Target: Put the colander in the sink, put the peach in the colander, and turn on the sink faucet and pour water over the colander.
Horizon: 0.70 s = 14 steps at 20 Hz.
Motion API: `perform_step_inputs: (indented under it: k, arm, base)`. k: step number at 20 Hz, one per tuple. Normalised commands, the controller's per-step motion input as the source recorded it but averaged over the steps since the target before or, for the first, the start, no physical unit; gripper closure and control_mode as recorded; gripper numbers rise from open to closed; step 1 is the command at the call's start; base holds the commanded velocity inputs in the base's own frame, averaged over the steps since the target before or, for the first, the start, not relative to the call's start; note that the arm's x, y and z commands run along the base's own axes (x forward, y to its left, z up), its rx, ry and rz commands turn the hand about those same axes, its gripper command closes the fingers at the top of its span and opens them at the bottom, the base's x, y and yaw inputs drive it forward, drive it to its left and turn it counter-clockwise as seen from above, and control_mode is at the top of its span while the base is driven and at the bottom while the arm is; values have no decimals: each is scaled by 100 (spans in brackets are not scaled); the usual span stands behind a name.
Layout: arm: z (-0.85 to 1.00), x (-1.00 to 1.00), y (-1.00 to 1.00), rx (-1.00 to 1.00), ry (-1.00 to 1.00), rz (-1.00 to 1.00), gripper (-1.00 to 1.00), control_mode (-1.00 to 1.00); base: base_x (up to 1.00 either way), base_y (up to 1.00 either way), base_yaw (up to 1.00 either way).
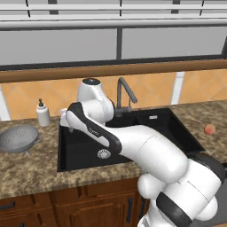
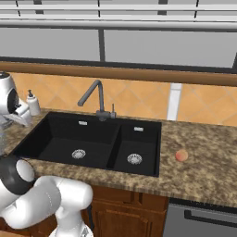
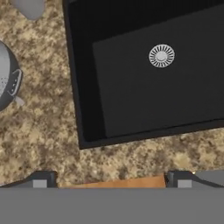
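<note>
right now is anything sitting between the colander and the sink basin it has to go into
Nothing visible does. The colander sits on the counter left of the sink, with only bare granite between them. The soap bottle stands further back, off that line. The left basin holds just its drain.

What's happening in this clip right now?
A white robot arm is over the left end of the black double-basin sink, its fingers spread wide and holding nothing. The grey perforated metal colander sits on the speckled stone counter left of the sink, near the white soap dispenser. The small orange-red peach lies on the counter to the right. The dark gooseneck faucet shows no water. No step of the task is done yet.
</note>
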Motion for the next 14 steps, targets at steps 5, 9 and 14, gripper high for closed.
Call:
perform_step_inputs:
  k: [5,9,14]
  arm:
    - [-28,58,70,-10,16,-4,-100,-100]
    - [-23,63,67,-4,9,-7,-100,-100]
    - [-41,43,59,0,1,-6,-100,-100]
  base:
    - [0,0,0]
    - [0,0,0]
    - [0,0,0]
